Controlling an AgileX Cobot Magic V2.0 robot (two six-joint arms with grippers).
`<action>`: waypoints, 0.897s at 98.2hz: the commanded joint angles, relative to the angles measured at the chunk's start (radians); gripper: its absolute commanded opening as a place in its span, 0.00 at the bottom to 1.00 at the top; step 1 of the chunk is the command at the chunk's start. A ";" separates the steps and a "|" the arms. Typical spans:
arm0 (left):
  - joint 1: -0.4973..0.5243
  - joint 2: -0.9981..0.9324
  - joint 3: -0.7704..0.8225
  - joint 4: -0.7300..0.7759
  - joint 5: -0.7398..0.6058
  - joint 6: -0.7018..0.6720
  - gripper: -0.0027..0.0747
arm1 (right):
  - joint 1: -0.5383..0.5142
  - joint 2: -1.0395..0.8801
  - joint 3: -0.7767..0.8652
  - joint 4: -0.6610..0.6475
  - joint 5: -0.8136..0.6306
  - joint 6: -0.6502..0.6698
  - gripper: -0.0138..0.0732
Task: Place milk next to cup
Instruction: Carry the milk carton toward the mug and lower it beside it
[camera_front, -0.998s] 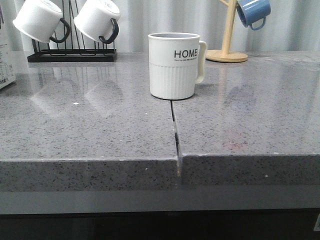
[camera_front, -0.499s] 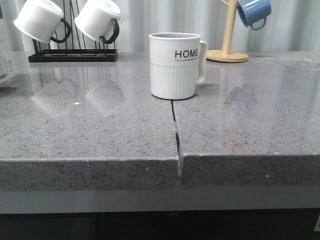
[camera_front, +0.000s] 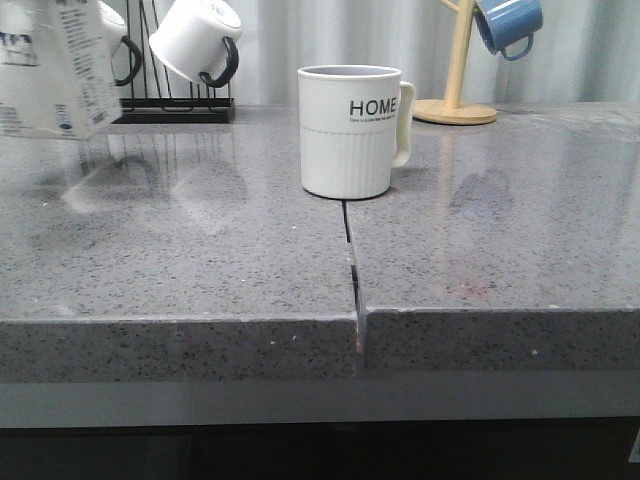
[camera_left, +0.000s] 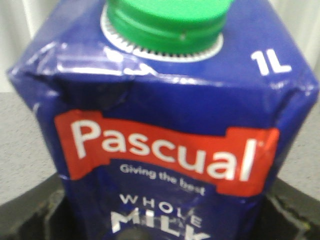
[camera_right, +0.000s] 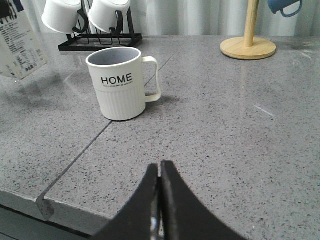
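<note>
One milk (camera_front: 55, 70) carton hangs tilted above the tabletop (camera_front: 200, 260), apparently clamped in the left pincer (camera_left: 150, 232); cup (camera_front: 349, 131) upright, contents hidden; right pincer (camera_right: 160, 200) closed, empty.

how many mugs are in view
4: HOME mug mid-counter; two white mugs on the black rack, back left; blue mug on the wooden stand. Others may be hidden.

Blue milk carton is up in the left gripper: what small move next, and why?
Probably carry the blue milk carton rightward toward the white ribbed HOME mug, staying high. It hangs tilted above the grey countertop, well left of the mug.
</note>
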 joint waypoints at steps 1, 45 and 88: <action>-0.065 -0.036 -0.033 -0.119 -0.138 0.110 0.28 | -0.002 0.007 -0.027 0.000 -0.075 -0.008 0.08; -0.269 0.068 -0.121 -0.324 -0.213 0.176 0.28 | -0.002 0.007 -0.027 0.000 -0.075 -0.008 0.08; -0.372 0.160 -0.183 -0.405 -0.245 0.206 0.28 | -0.002 0.007 -0.027 0.000 -0.075 -0.008 0.08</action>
